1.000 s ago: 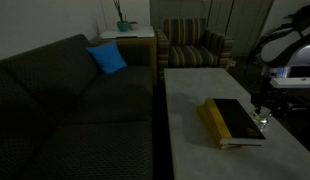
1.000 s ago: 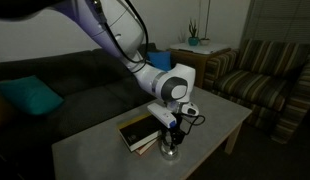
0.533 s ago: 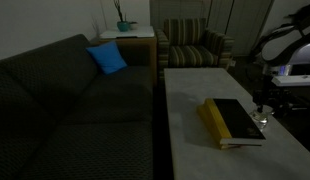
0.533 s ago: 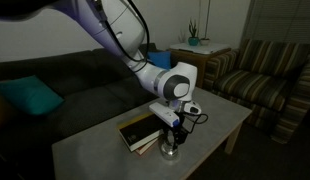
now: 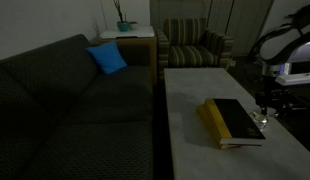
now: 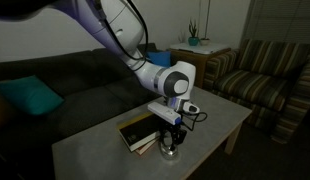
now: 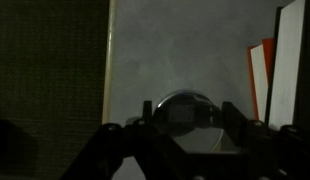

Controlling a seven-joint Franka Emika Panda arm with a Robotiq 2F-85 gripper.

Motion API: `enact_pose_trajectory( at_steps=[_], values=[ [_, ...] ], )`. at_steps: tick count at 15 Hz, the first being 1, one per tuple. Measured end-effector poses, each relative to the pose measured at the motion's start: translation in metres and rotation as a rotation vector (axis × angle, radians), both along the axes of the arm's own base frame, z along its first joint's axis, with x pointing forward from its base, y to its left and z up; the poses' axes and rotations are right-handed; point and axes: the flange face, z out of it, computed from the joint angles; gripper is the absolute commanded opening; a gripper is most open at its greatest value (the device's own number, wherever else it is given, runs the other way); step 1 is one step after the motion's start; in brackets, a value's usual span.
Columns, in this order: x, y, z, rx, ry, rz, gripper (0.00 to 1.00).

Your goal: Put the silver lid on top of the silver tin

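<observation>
On the light table, my gripper point(image 6: 173, 132) hangs at a slight tilt just beside the black-and-yellow book point(image 6: 140, 132). In the wrist view the silver lid point(image 7: 185, 108), a round shiny disc, spans the gap between my two fingers point(image 7: 187, 118), which press on its sides. The silver tin point(image 6: 170, 152) shows in both exterior views as a small shiny round thing on the table directly under the gripper point(image 5: 263, 108), next to the book's corner point(image 5: 260, 128). In the wrist view the lid hides the tin.
The book point(image 5: 233, 120) lies on the table point(image 5: 190, 110); its edge shows at the right of the wrist view point(image 7: 275, 70). A dark sofa point(image 5: 65, 100) runs along the table's side. A striped armchair point(image 5: 195, 45) stands beyond the table's far end.
The gripper has risen very slightly over the tin. The book has not moved.
</observation>
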Motion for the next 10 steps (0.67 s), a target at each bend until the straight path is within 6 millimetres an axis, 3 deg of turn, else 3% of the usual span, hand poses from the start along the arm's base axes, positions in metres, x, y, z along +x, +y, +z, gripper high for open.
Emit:
enact_pose_trajectory(
  at_steps=[5,6,8,9,10],
  values=[
    [0.0022,0.0048,0.0007,-0.011,-0.005,0.071,0.44],
    [0.0028,0.0072,0.0008,-0.014,-0.005,0.09,0.69],
    [0.003,0.0097,0.0008,-0.013,-0.005,0.092,0.69],
    [0.003,0.0096,0.0008,-0.013,-0.005,0.092,0.44],
    [0.003,0.0093,0.0008,-0.013,-0.005,0.091,0.44]
  ],
)
